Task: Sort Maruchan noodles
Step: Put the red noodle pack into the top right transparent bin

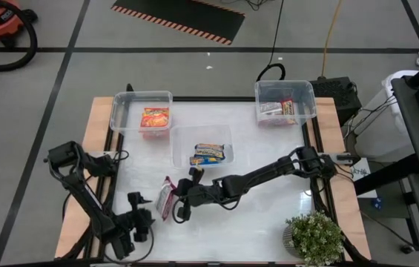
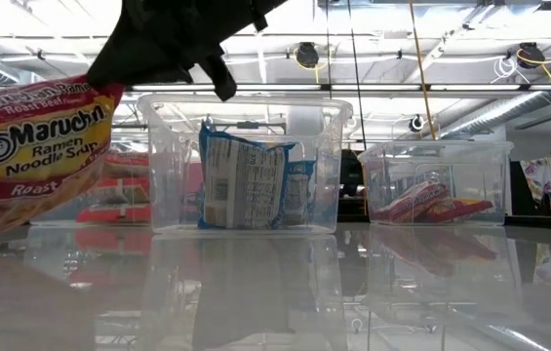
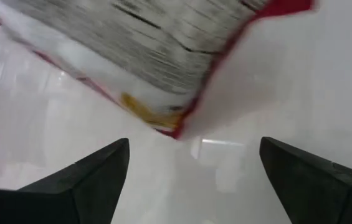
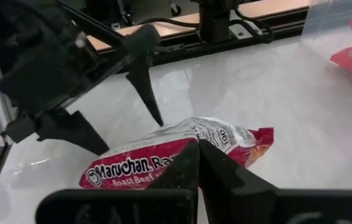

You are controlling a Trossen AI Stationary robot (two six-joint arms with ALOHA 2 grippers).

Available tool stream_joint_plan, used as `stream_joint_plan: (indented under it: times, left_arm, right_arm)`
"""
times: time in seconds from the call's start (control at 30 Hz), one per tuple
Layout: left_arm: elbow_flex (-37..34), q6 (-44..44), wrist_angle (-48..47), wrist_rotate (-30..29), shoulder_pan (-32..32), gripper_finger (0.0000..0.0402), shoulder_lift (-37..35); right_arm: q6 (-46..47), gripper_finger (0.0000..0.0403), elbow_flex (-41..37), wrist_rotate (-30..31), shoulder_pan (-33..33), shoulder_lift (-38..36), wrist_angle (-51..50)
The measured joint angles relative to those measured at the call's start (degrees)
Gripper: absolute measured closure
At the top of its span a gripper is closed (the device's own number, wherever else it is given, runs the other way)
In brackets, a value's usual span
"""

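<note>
A red Maruchan noodles packet [image 4: 138,165], marked Roast Beef, stands tilted at the table's near left [image 1: 166,199]. My right gripper [image 4: 197,144] is shut on it, reaching in from the table's right [image 1: 181,202]. My left gripper [image 3: 194,146] is open just left of the packet [image 1: 142,208]. Its fingers straddle the packet's lower corner [image 3: 176,130] without touching it. In the low view the packet [image 2: 31,146] shows its printed face under a dark gripper. My right gripper pinches the red packet between its two shut fingers, somewhere along its right-hand side [image 4: 216,138]; the fingers themselves hide the exact spot. They come from the table's right, slanting slightly down. The packet is raised and tilted. I cannot tell whether its lower corner [image 3: 176,130] touches the table.
Three clear bins stand on the far half. The far left bin [image 1: 120,111] holds an orange packet [image 1: 155,119], and the middle bin [image 1: 183,148] two blue-yellow ones [image 1: 211,153]. The far right bin [image 1: 305,100] holds red and silver packets [image 1: 279,109]. A potted plant [image 1: 314,237] stands near right.
</note>
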Motion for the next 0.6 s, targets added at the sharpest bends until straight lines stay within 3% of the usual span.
stream_joint_plan:
  times: [0.1, 0.3, 0.6]
  left_arm:
    - [0.12, -1.27, -0.34, -1.02, 1.03, 0.0037, -1.0]
    - [0.0, 2.2, 5.23, -8.86, 2.83, 0.0036, -0.64]
    - [-0.06, -2.32, 0.77, -13.39, 7.13, 0.0036, -0.59]
  right_arm:
    - [0.7, 0.0403, 0.0, 0.05, -0.6, 0.02, -0.04]
    - [1.06, 0.0403, 0.0, 0.05, -1.82, 0.04, -0.03]
    - [3.12, 0.0403, -1.58, -0.87, -2.27, 0.09, -0.79]
